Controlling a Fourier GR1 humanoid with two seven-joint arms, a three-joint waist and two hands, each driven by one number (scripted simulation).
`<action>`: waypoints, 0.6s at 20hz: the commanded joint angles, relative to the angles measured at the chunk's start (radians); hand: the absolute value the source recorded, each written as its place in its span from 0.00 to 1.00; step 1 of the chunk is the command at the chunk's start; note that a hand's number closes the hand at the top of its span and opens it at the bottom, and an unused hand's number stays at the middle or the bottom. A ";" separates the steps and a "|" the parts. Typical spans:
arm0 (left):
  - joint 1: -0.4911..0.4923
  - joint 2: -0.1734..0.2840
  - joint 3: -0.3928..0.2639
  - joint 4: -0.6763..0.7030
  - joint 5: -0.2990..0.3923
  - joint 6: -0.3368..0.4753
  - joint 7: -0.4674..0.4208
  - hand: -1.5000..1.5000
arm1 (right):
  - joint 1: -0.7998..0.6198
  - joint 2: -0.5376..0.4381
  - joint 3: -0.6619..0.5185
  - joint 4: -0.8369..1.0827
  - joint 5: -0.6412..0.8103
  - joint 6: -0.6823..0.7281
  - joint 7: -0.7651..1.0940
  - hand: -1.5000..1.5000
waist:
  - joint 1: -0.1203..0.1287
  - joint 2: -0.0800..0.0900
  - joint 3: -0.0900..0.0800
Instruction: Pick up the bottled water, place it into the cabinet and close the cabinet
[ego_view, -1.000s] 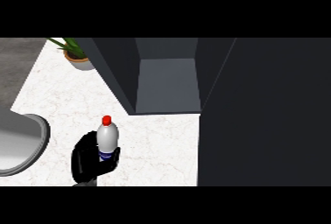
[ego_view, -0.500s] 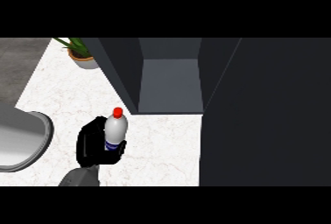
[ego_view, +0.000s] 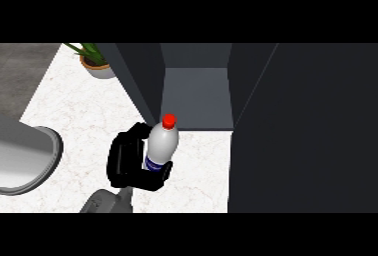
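From my head camera, looking steeply down, I see a white marbled counter running across the left and middle of the view. One black hand is visible, entering from the lower edge on a grey forearm, a little left of centre; I take it to be my left hand from where it sits, and my right hand does not show in this view at all. Its fingers and thumb are curled and clamped around the lower body of the bottled water, which stands roughly upright in the grasp, leaning slightly to the upper right. The bottle is white, with a red cap at the top and a blue band of label just above the thumb. The cap sits right at the front edge of the open cabinet, a dark grey box whose lighter grey floor shows between its two side walls. I cannot tell whether the bottle's base touches the counter, because the hand hides it. A large dark panel, the cabinet door, fills the right side of the view. At the left edge lies the curved rim of a grey sink. In the upper left corner stands a potted plant with green leaves.
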 joint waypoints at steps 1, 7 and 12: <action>-0.031 -0.032 -0.063 -0.092 -0.063 0.077 0.069 1.00 | 0.010 -0.013 -0.030 -0.135 -0.121 -0.012 0.080 0.00 | -0.002 0.003 0.000; -0.106 -0.084 -0.151 -0.280 -0.149 0.288 0.325 1.00 | -0.029 -0.004 -0.011 -0.092 -0.098 0.002 0.084 0.00 | -0.001 0.002 0.000; -0.318 -0.088 -0.201 -0.234 -0.144 0.515 0.404 1.00 | -0.054 0.015 0.017 -0.117 -0.068 -0.033 0.121 0.00 | -0.015 0.005 0.000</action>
